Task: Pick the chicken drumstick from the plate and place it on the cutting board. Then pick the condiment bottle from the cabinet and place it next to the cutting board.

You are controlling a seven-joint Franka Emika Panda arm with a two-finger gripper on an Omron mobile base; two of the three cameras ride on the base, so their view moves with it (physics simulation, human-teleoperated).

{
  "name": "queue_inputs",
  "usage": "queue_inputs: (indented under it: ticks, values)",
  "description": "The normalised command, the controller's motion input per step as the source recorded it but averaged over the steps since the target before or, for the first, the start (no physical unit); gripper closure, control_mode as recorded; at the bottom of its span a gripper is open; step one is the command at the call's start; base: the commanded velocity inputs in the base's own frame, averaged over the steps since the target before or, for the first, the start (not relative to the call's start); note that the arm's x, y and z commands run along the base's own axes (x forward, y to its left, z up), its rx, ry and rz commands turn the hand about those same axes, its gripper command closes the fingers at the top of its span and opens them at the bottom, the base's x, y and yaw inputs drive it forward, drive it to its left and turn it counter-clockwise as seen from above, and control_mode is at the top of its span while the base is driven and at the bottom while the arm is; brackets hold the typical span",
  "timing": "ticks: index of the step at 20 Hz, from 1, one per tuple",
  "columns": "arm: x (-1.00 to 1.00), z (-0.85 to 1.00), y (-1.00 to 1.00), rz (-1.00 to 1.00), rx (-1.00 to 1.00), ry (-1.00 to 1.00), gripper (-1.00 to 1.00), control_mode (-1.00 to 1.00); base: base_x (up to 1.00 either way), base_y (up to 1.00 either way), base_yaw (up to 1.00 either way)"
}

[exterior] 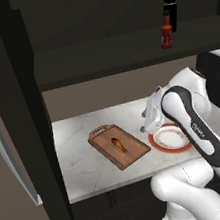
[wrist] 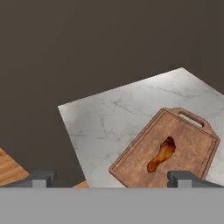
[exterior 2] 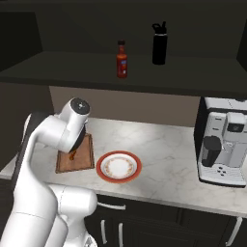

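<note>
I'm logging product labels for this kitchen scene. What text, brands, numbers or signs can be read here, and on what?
No text can be read in these pictures.
Condiment bottle on the cabinet shelf: it has a label, too small and blurred to read.
Black bottle: no lettering visible.
Coffee machine: no readable markings.

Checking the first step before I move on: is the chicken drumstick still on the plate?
No. The chicken drumstick lies on the cutting board, and the plate beside it holds nothing.

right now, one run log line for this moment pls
drumstick: on cutting board | plate: bare | jaws: open, nothing held | condiment bottle: on cabinet shelf | next: likely bottle
</note>
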Motion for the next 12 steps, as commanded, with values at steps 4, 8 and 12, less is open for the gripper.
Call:
queue_inputs:
  ticks: [4, 8, 12]
  values:
    - [-0.28, 0.26, -0.13, 0.17, 0.08, -0.1, -1.0, -1.0, 0.0, 0.0, 0.0]
    - [-0.34, 0.26, -0.15, 0.16, 0.09, -0.1, -1.0, -1.0, 0.0, 0.0, 0.0]
    - [-0.34, 0.26, -0.18, 0.14, 0.1, -0.08, -1.0, -1.0, 0.0, 0.0, 0.0]
